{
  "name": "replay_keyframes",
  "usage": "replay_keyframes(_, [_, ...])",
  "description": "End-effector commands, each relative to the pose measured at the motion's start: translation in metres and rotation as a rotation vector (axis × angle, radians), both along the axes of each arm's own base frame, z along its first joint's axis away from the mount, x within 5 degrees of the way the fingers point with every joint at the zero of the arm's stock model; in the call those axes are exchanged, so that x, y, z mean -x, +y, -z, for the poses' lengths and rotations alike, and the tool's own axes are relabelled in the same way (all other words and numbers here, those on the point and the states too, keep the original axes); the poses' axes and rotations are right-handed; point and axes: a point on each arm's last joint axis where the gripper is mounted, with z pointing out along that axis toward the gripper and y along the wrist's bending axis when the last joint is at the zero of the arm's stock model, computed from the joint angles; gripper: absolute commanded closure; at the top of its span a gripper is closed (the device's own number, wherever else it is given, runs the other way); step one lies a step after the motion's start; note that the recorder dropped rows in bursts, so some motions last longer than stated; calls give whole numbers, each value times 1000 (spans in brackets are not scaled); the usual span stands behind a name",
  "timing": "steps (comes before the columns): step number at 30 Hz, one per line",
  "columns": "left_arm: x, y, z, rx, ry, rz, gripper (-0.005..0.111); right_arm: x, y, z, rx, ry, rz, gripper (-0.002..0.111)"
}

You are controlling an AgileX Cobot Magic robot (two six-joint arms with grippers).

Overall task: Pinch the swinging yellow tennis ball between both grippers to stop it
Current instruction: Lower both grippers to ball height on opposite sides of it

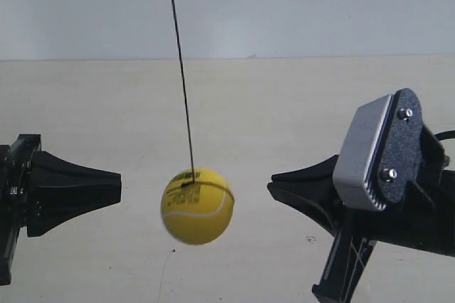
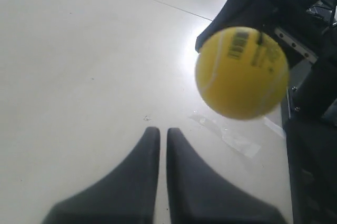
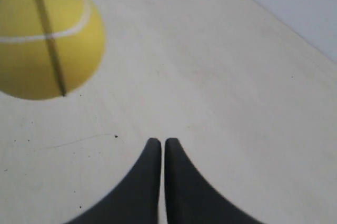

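The yellow tennis ball point(image 1: 197, 205) hangs on a thin black string point(image 1: 181, 68) above the pale table, slightly blurred. It floats between two black wedge-shaped grippers and touches neither. The gripper at the exterior view's left point(image 1: 117, 189) and the one at the exterior view's right point(image 1: 274, 185) both point their tips at it, each about half a ball width away. In the left wrist view the ball point(image 2: 241, 72) is ahead of my left gripper point(image 2: 163, 129), off to one side. In the right wrist view the ball point(image 3: 45, 40) is ahead of my right gripper point(image 3: 159, 141). Both are shut on nothing.
A pale table point(image 1: 284, 104) runs back to a white wall point(image 1: 320, 4). The arm at the exterior view's right carries a grey plate with screws point(image 1: 366, 153). A strip of clear tape point(image 2: 237, 140) lies on the table. The other arm's black body point(image 2: 253, 3) stands behind the ball.
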Motion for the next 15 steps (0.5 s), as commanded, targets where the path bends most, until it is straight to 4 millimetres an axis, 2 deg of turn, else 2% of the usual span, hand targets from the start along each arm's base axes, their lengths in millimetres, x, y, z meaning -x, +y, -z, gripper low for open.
replay_keyframes(1, [1,-1,-2,16,-16,-3,102,-4,7,5,-29,-9,-33,108])
replay_keyframes(15, [0,-1,-3,20,-24,-9,102,-10,14,-3,-74,-44,-58,108])
